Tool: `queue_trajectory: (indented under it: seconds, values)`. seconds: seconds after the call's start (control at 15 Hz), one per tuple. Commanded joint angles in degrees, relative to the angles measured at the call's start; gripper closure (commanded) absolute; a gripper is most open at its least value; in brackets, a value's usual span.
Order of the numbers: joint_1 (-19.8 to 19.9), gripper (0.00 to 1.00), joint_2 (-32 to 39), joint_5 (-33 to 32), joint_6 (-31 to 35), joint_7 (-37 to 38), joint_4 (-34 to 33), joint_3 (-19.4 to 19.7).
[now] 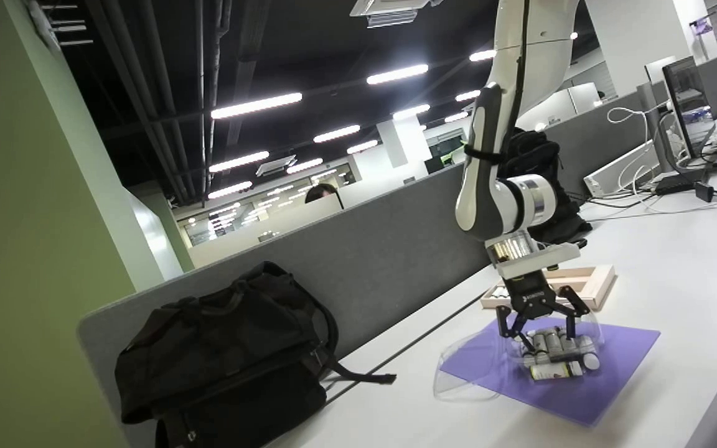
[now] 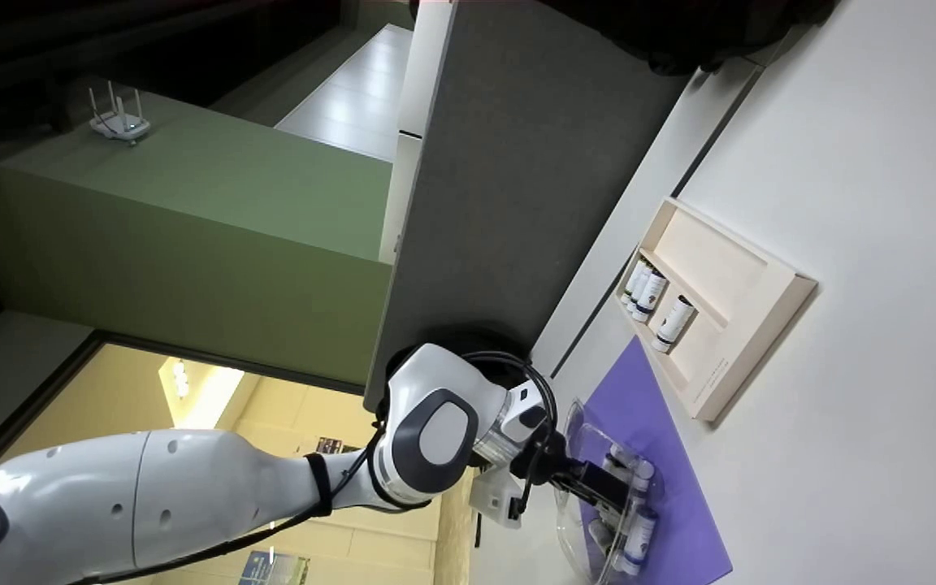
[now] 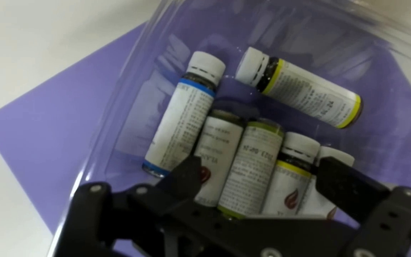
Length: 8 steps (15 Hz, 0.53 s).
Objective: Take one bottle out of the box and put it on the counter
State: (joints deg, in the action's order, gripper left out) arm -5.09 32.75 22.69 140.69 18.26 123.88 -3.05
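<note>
Closest to us in the wrist view hung the gripper (image 3: 259, 171), its fingers (image 3: 184, 178) spread wide with nothing grasped, low over the bottles (image 3: 250, 167) in a clear tub (image 3: 114, 114). Whether either finger touched a bottle, we couldn't tell.

By our reading the task had barely begun: the approach looked done, but closing on one bottle, lifting it out and setting it on the white counter (image 2: 866, 390) were all left to do. The sentence named a box, and the tan box (image 2: 716, 284), near the tub in both exterior views, suited that word; yet the gripper hung over the tub, so we could only guess which was meant.

The tub sat largely on a purple sheet (image 3: 55, 121) and held at least six bottles: four in a row, partly hidden behind the gripper; a blue-banded bottle (image 3: 180, 123) lying beside them; and a yellow-banded bottle (image 3: 300, 87) lying crosswise, apart from the row. In the tan box, in an exterior view, we made out a small group of bottles (image 2: 648, 292), too bunched to count, with a single bottle (image 2: 673, 323) just beside it.
</note>
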Motion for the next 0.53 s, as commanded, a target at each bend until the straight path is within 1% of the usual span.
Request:
queue_trajectory:
  seconds: [0.0,0.2,0.47]
  values:
    - [-0.7,0.33,2.4,-2.4,-1.0,2.1,-1.4,1.2]
    - [-0.5,0.49,2.2,-2.3,-1.8,2.0,-1.9,1.2]
    - [0.0,0.73,1.5,-1.6,-3.0,1.3,-2.4,0.8]
